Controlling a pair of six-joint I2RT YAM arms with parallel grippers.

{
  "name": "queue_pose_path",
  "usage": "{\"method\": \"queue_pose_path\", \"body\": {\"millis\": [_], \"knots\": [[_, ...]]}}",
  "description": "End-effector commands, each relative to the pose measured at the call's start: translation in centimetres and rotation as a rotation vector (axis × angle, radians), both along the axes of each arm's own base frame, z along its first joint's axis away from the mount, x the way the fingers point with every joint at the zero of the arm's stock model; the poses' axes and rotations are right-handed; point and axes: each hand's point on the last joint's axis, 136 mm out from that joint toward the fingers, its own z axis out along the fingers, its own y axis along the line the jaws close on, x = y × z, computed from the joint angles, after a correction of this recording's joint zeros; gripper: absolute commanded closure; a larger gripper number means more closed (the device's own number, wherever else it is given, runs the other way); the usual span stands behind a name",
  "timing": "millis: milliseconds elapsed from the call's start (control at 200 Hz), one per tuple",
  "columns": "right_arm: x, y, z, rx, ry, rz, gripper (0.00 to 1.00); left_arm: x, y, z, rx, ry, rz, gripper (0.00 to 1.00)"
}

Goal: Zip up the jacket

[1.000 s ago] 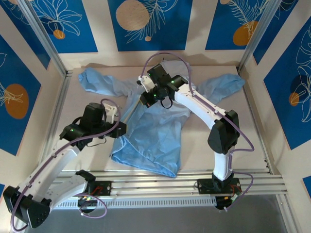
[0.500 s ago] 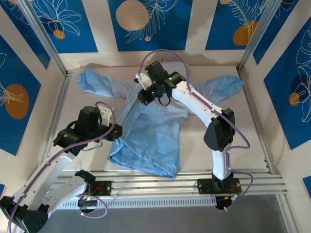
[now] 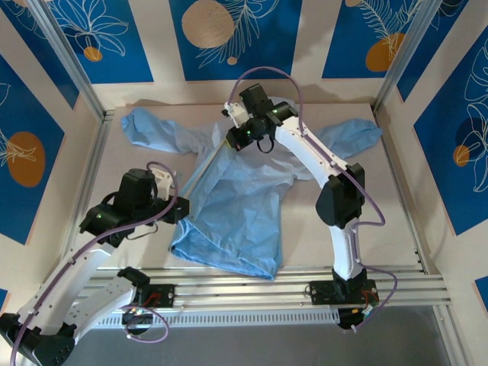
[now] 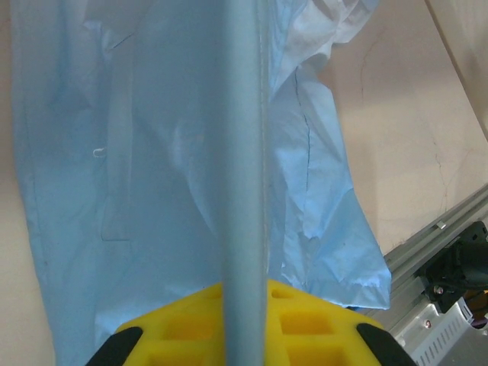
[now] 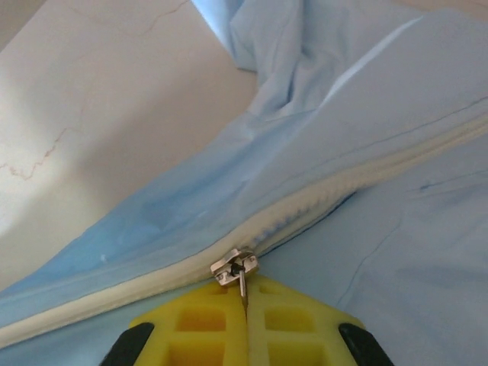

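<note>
From above, the jacket is seen spread flat on the table with sleeves out; the left gripper is set at its lower hem corner and the right gripper near its collar, so that, it is judged, the front is stretched for the slider. In the left wrist view, the left gripper is pressed together on a taut strip of the jacket's front edge – the hem is anchored so. In the right wrist view, the yellow pads are clamped on the zipper pull under the slider, on the jacket's pale zipper line.
</note>
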Motion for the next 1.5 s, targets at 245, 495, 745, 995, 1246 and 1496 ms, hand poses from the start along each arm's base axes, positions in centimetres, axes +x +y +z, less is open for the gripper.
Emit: {"method": "queue_pose_path", "body": {"millis": [245, 495, 745, 995, 1246, 1496], "knots": [[6.6, -4.4, 0.8, -0.034, -0.117, -0.141, 1.00, -2.3, 1.4, 0.5, 0.003, 0.042, 0.025, 1.00], [9.0, -5.5, 0.8, -0.032, -0.140, -0.163, 1.00, -2.4, 1.2, 0.3, -0.011, 0.054, 0.024, 1.00], [11.2, -6.0, 0.5, -0.025, -0.157, -0.180, 1.00, -2.8, 1.5, 0.3, -0.005, 0.054, 0.025, 1.00], [13.2, -6.7, 0.0, -0.033, -0.182, -0.202, 1.00, -3.4, 1.7, 0.1, -0.006, 0.064, 0.025, 1.00], [15.4, -8.7, 0.3, -0.039, -0.230, -0.247, 1.00, -3.8, 2.0, -0.8, 0.004, 0.083, 0.033, 1.00], [17.6, -11.6, 1.3, -0.038, -0.287, -0.302, 1.00, -4.5, 2.6, -2.2, 0.019, 0.121, 0.058, 1.00]]}}
